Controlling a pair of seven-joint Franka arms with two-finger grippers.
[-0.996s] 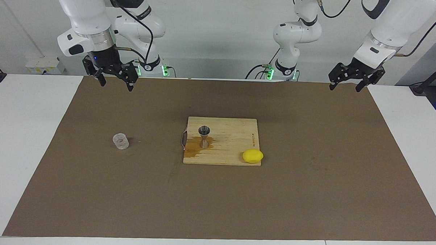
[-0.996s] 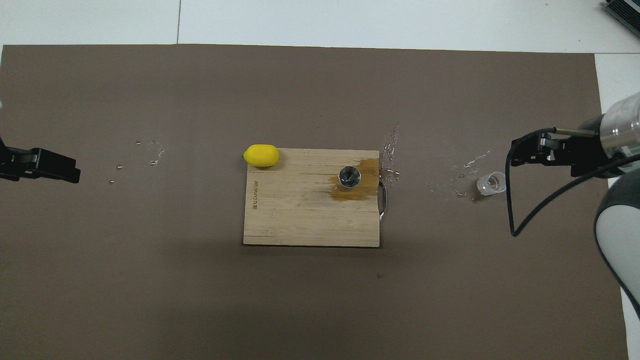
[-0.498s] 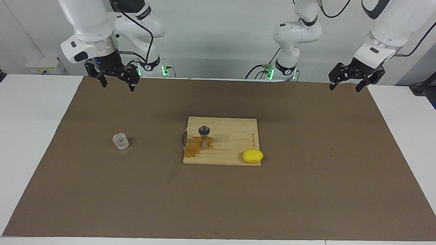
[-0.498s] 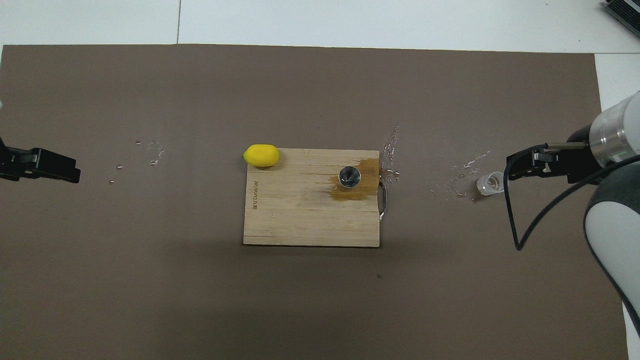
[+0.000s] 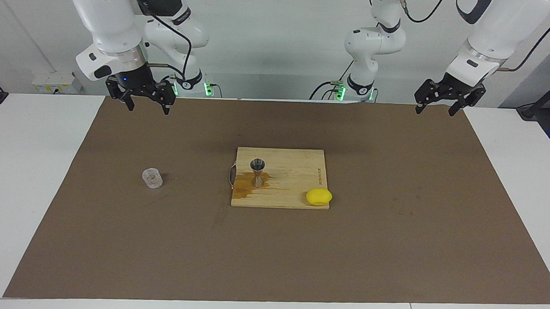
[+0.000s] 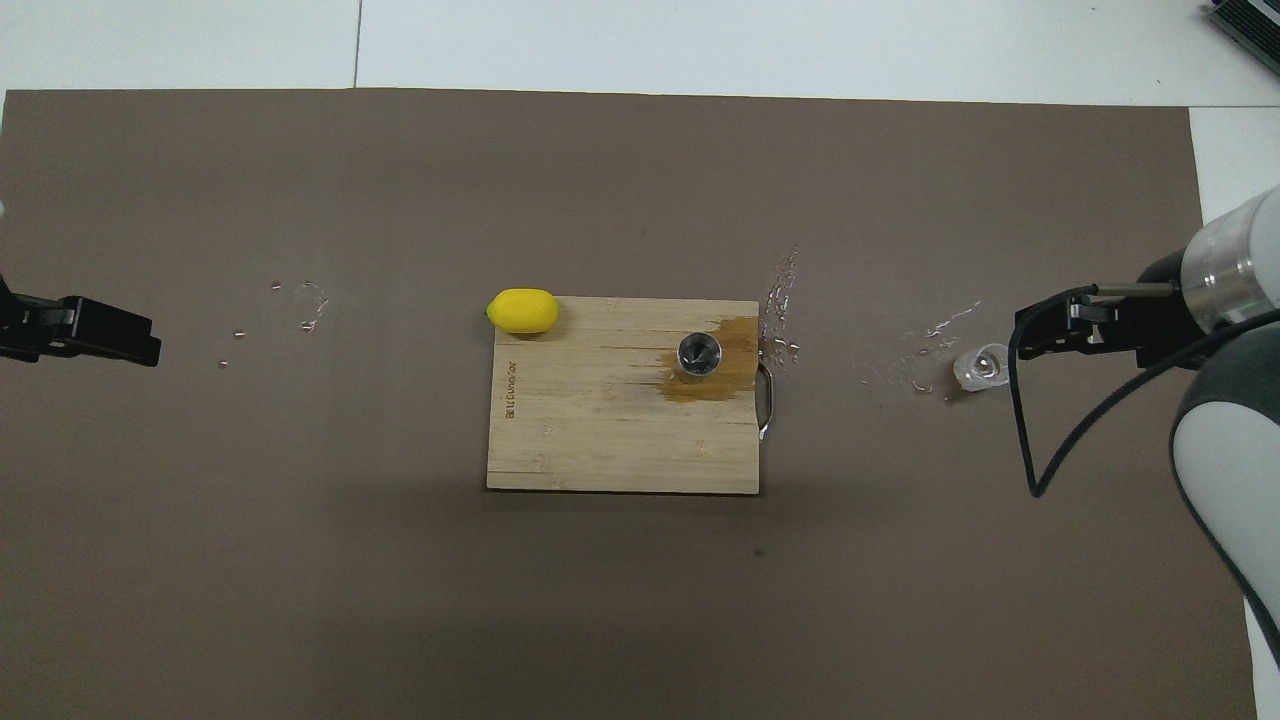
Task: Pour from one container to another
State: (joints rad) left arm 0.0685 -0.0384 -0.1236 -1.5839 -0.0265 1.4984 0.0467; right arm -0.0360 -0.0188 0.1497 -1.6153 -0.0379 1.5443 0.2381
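glass cup (image 5: 152, 178): one, upright on mat toward right arm's end
jigger (image 5: 257, 171): one, on cutting board (image 5: 297, 162) (sitting in a wet patch)
lemon (image 5: 319, 196): one, at board's corner
right gripper (image 5: 146, 102): spread, empty, up over mat
left gripper (image 5: 435, 106): spread, empty, waiting

Small clear textured glass cup (image 5: 152, 178); shiny steel hourglass jigger (image 5: 257, 171); pale wooden board (image 5: 297, 173), wet-stained; matt brown mat (image 5: 391, 231).

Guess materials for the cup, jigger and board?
Cup: clear and textured, looks like glass, though plastic can't be ruled out; the mat shows through it.
Jigger: silvery and shiny, likely polished steel; its bowl reflects light from overhead.
Board: pale striped grain, looks like bamboo or wood, unsealed perhaps, since a dark wet stain spreads around the jigger.
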